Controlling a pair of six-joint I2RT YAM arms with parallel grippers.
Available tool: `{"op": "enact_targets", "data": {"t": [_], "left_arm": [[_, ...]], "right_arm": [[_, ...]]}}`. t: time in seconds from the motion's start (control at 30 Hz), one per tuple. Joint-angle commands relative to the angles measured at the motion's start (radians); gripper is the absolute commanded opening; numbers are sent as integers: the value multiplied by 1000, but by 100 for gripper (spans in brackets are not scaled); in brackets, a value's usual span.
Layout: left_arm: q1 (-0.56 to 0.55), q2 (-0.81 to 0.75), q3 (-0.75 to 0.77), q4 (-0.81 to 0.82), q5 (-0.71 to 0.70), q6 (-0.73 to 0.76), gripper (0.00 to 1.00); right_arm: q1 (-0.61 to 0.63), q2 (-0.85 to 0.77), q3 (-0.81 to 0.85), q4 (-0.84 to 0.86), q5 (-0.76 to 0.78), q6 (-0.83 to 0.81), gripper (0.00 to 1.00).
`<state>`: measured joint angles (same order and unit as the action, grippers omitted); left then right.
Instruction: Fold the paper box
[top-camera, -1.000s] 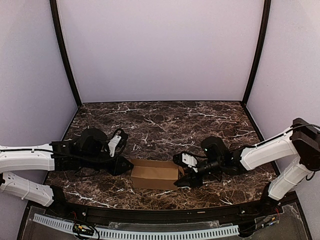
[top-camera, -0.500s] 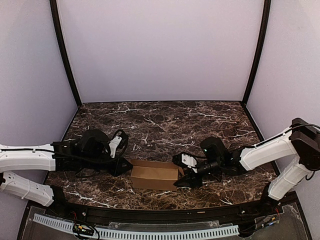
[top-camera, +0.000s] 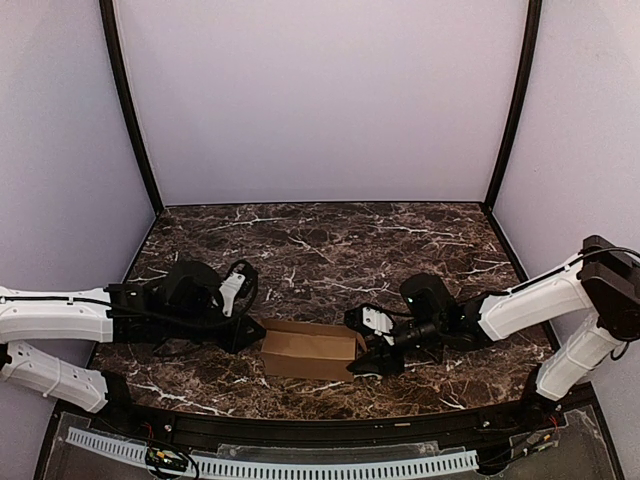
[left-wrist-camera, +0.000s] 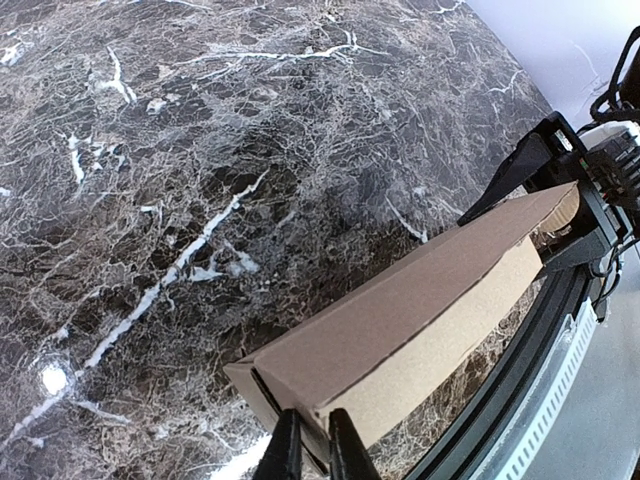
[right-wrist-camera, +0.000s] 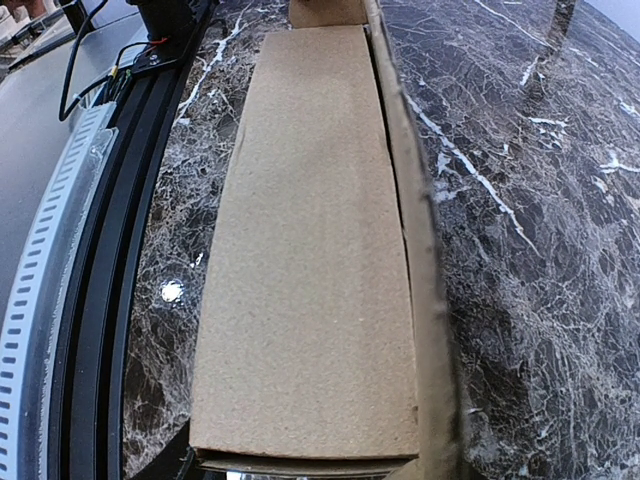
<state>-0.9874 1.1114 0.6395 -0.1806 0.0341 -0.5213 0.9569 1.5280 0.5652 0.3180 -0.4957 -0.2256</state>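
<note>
I have the box (top-camera: 308, 348) lying at 6 o'clock on the counter (top-camera: 330, 250), close to the near rim, its long side running from 9 to 3. My left end effector (left-wrist-camera: 312, 430) is at the 9 o'clock end, nearly closed, with what looks like a thin cardboard edge of that end pinched between its fingers. My right end effector (top-camera: 362, 345) is at the 3 o'clock end, spread to the box's width with a finger on each long side and apparently bearing on it.

My worry is the thin card. If I squeeze harder at 3 o'clock, the walls may buckle. If either arm pulls or twists out of step, the pinched edge could tear or slip free. A push towards 6 o'clock could send the box over the rim.
</note>
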Motion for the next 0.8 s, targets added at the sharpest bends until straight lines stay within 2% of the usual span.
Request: {"op": "enact_targets", "data": {"t": [0.0, 0.37, 0.6, 0.77], "left_arm": [[-25, 21, -6, -13, 17, -3, 8], [-68, 33, -43, -11, -22, -15, 8], [-74, 31, -39, -11, -57, -29, 8], [-75, 31, -37, -11, -76, -44, 8]], "right_arm": [[19, 29, 6, -11, 22, 6, 14], [22, 28, -4, 10, 45, 24, 18], [23, -2, -5, 19, 65, 55, 30], [22, -58, -22, -15, 107, 57, 45]]}}
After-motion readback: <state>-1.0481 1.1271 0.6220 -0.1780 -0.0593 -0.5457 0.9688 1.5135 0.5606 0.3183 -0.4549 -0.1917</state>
